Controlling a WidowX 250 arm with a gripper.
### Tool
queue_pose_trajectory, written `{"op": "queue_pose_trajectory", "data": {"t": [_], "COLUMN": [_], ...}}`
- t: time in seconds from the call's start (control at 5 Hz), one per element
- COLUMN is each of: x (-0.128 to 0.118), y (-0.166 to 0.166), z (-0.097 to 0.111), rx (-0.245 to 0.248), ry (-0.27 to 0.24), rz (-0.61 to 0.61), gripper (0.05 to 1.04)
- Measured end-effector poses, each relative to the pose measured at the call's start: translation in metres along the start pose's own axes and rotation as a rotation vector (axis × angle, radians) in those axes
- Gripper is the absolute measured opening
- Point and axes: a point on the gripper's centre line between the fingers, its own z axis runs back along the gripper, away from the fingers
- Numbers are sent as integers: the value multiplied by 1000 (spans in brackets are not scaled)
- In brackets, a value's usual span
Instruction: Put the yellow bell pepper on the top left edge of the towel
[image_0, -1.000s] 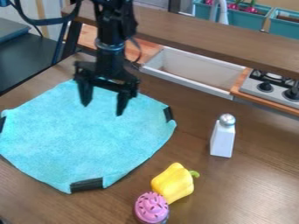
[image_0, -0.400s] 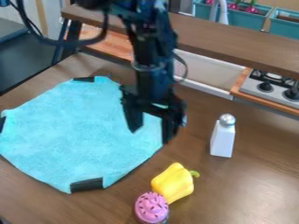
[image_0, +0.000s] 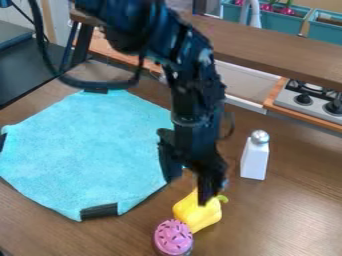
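Observation:
The black gripper (image_0: 186, 192) hangs just above and behind the yellow bell pepper (image_0: 196, 215), open, with one finger over the towel's right side and the other in front of the pepper's upper part. Nothing is held. The pepper lies on the brown table at lower centre, its green stem pointing right. To its left, the turquoise towel (image_0: 87, 150) is spread flat, with black strips at its corners.
A pink cupcake toy (image_0: 174, 237) touches or nearly touches the pepper at its lower left. A white shaker with a silver top (image_0: 254, 156) stands to the right. Behind are a raised wooden shelf (image_0: 267, 47) and a stove (image_0: 312, 100).
From over the towel's upper part, the arm has swung right and toward the camera, and the gripper has come down close to the pepper. Pepper and towel have stayed put.

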Motion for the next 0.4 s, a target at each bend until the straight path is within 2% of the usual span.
{"op": "queue_pose_trajectory", "data": {"t": [0.2, 0.4], "x": [-4, -1], "y": [-5, -6], "z": [-17, -25], "rx": [111, 166], "ry": [-24, -40], "rz": [-13, -24], "gripper": [1001, 1001]}}
